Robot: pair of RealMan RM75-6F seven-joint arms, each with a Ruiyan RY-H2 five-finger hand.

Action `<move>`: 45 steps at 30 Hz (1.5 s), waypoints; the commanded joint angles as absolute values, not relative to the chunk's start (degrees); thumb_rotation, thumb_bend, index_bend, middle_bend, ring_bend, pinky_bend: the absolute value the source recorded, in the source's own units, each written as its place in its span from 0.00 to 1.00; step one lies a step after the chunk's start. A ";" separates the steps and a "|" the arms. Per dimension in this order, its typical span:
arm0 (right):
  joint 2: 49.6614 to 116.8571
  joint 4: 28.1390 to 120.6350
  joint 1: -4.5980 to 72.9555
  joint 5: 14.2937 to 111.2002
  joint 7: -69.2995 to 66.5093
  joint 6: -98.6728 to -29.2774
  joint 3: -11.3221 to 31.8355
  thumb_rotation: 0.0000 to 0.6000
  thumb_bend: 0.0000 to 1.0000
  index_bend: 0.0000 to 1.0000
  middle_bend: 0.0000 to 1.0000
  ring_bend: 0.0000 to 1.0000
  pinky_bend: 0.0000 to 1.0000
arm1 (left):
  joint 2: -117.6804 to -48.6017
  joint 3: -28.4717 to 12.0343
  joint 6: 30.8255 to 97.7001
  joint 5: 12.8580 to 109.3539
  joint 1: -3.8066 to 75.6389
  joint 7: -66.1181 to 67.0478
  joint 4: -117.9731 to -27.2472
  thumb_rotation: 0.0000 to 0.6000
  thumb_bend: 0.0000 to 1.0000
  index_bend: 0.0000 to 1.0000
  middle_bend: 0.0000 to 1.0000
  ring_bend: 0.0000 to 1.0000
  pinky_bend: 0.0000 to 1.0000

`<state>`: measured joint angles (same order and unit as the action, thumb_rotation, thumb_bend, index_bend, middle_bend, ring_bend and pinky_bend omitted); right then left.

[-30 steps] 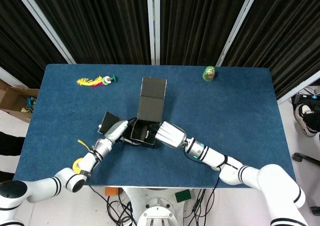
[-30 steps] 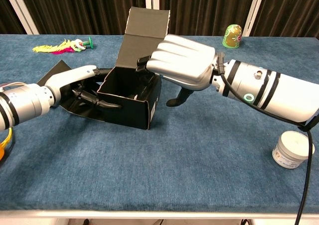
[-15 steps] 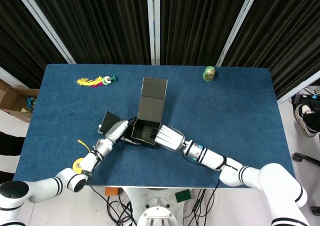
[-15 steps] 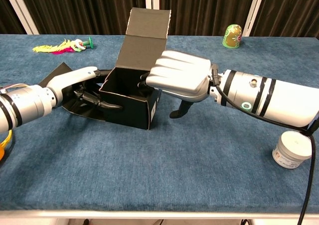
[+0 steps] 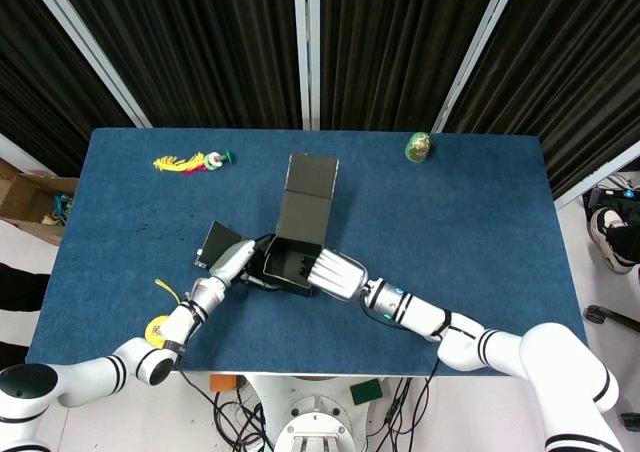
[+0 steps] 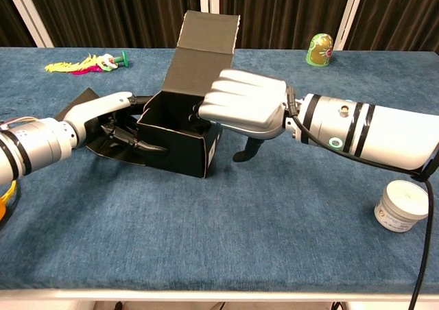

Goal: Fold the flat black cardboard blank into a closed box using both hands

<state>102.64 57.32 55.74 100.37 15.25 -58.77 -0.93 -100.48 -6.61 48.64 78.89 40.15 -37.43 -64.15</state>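
Presently, item one: right robot hand (image 6: 243,108), white-shelled, knuckles up, fingers curled over the near right wall of the box (image 6: 180,135) with the fingertips dipping inside; the dark thumb hangs down outside that wall, at the box's 4 o'clock corner. It does not grip the wall.

Item two: left robot hand (image 6: 110,114), reaching in from 9 o'clock, fingers extended and fairly flat, lying against the left side of the box and over the side flap (image 6: 82,101) spread on the cloth. Whether it pinches the cardboard or only presses on it cannot be told from either view.

Item three: black cardboard box, part-folded, walls raised, top open. Its lid panel (image 6: 204,53) stands tilted back at 12 o'clock. In the head view the box (image 5: 290,262) sits slightly left of the worktop's centre, toward the near edge.

Item four: worktop (image 5: 450,232), covered in blue cloth.

Further pieces, well apart from the box:
- green and yellow rounded figure (image 6: 319,50), at 1 o'clock near the far edge;
- yellow and red feathered toy (image 6: 88,64) with a green end, at 10 o'clock near the far edge;
- small white jar (image 6: 402,205), at 4 o'clock, below the right forearm;
- yellow tape roll (image 5: 156,328), at 8 o'clock by the left forearm.
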 commanded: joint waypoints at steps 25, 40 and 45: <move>100.95 59.49 57.08 98.96 17.14 -54.20 -0.48 1.00 0.30 1.00 1.00 1.00 1.00 | -100.77 -7.26 48.99 78.15 39.37 -34.77 -64.25 0.97 0.04 0.60 0.58 0.66 0.89; 99.94 60.96 57.27 98.07 18.17 -52.72 -0.13 1.00 0.30 1.00 1.00 1.00 1.00 | -100.71 -7.43 48.55 77.93 39.24 -34.27 -64.55 0.97 0.04 0.60 0.57 0.66 0.89; 99.32 61.95 57.71 97.57 18.93 -50.90 -0.22 1.00 0.30 1.00 1.00 1.00 1.00 | -100.72 -7.45 48.46 77.91 39.19 -34.22 -64.58 0.98 0.04 0.60 0.57 0.66 0.89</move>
<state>99.46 61.79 57.60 97.68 18.76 -51.08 -0.21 -100.72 -7.45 48.46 77.91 39.19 -34.21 -64.57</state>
